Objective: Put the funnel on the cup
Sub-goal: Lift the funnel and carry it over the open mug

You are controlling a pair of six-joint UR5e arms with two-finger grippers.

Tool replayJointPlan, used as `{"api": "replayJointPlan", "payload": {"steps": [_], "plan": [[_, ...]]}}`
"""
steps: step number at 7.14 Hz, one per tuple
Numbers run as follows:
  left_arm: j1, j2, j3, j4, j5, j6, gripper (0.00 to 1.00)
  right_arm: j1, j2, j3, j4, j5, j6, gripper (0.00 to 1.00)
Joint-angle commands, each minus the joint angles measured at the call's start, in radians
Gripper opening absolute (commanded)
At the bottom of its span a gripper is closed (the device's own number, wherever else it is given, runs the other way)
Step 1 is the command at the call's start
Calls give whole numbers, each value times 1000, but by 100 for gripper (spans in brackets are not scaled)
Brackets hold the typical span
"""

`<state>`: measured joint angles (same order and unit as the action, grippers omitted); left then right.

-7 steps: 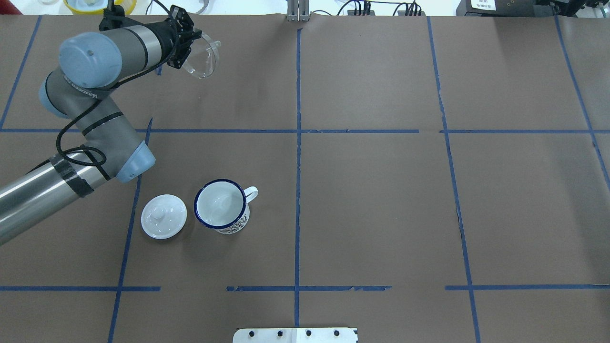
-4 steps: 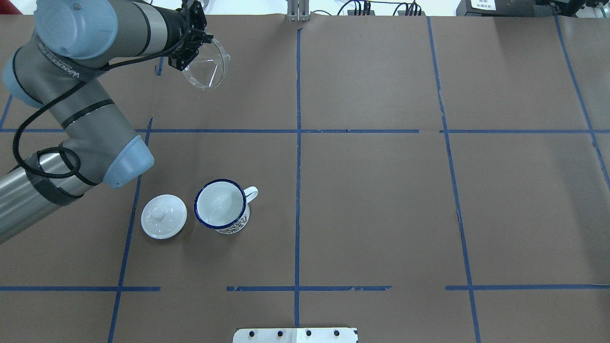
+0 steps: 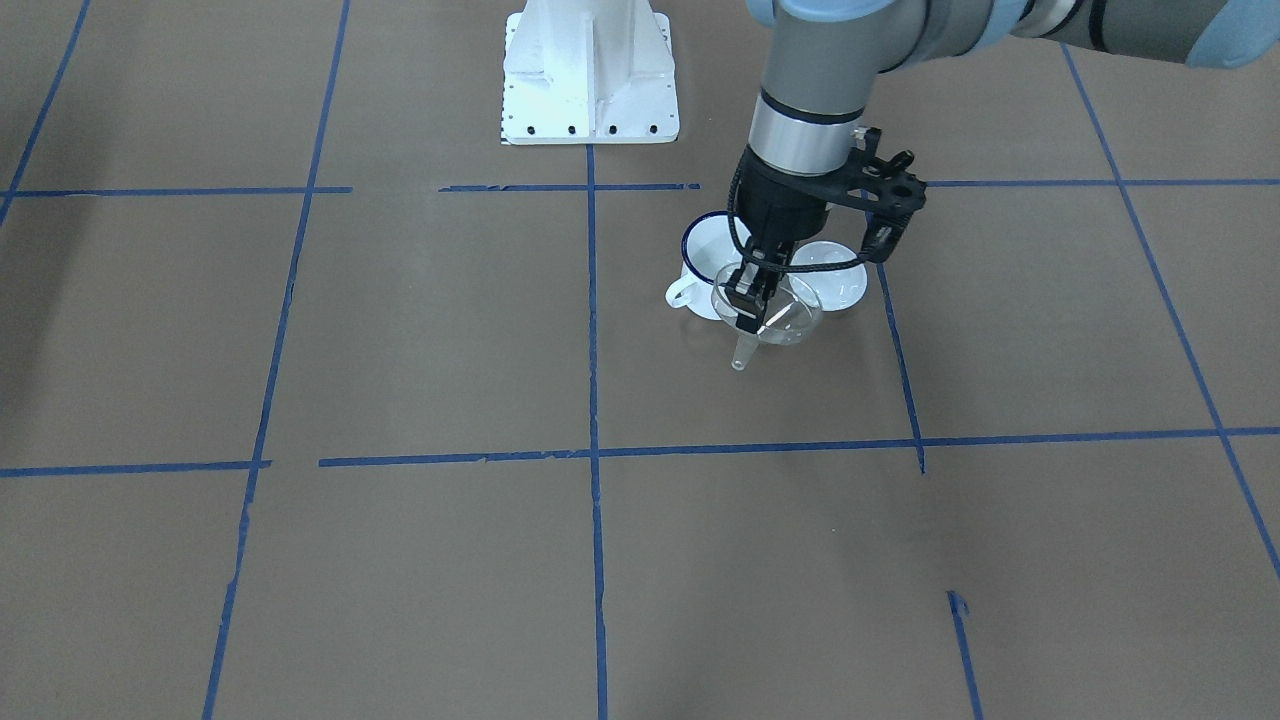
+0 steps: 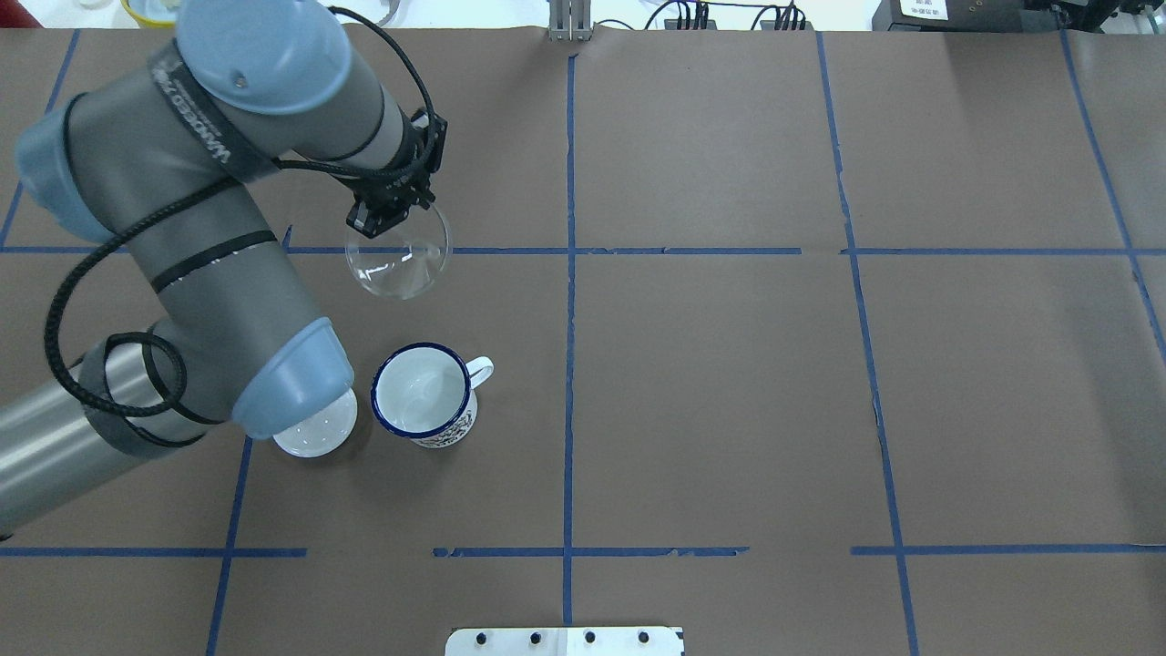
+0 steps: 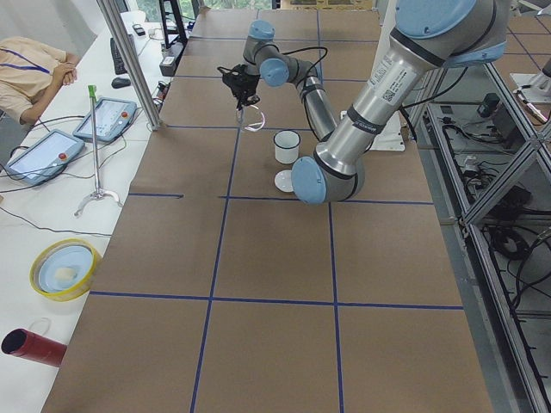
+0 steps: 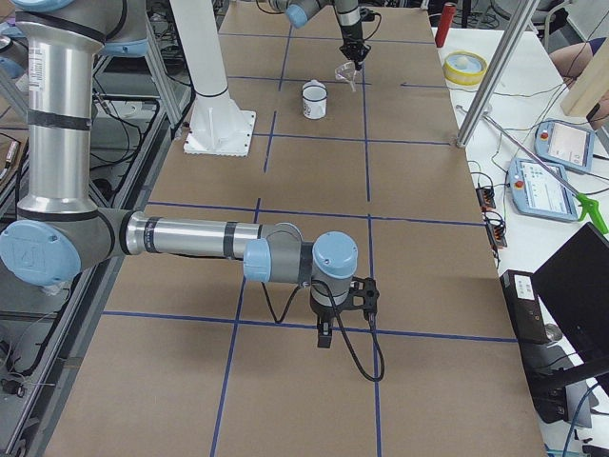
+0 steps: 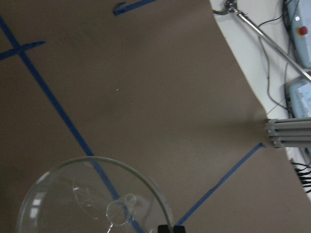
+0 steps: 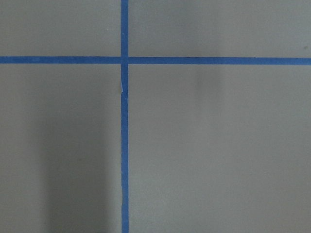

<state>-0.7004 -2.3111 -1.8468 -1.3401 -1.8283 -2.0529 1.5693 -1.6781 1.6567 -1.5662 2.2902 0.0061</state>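
Note:
The clear funnel [image 4: 401, 260] hangs in the air, mouth up and spout down, held by its rim. My left gripper [image 4: 376, 219] is shut on that rim. The white mug with the blue rim [image 4: 424, 394] stands upright on the table, nearer the robot than the funnel, handle to the right. In the front-facing view the funnel [image 3: 768, 312] hangs in front of the mug [image 3: 703, 262]. The left wrist view looks down into the funnel [image 7: 92, 199]. My right gripper [image 6: 324, 335] shows only in the exterior right view, low over the table; it is open.
A round white knobbed lid [image 4: 314, 435] lies just left of the mug, partly under my left arm's elbow [image 4: 291, 383]. The robot's white base plate [image 3: 588, 75] sits at the near edge. Blue tape lines cross the brown table cover.
My left arm has carried the funnel from the table's far left edge toward the mug, and the funnel has turned from tilted to mouth up. The elbow now covers part of the lid.

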Motion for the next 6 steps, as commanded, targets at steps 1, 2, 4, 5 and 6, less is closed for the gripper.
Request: {"api": "replayJointPlan", "payload": {"steps": [1, 2, 4, 5, 6], "plan": [[68, -48, -12, 192, -34, 23, 0, 0, 0, 0, 0, 0, 0, 100], [70, -57, -29, 220, -38, 23, 0, 0, 0, 0, 0, 0, 0, 100], [75, -83, -54, 272, -42, 23, 0, 0, 0, 0, 0, 0, 0, 100], [100, -80, -49, 277, -48, 23, 0, 0, 0, 0, 0, 0, 0, 100], [126, -76, -48, 288, -51, 23, 0, 0, 0, 0, 0, 0, 0, 100]]}}
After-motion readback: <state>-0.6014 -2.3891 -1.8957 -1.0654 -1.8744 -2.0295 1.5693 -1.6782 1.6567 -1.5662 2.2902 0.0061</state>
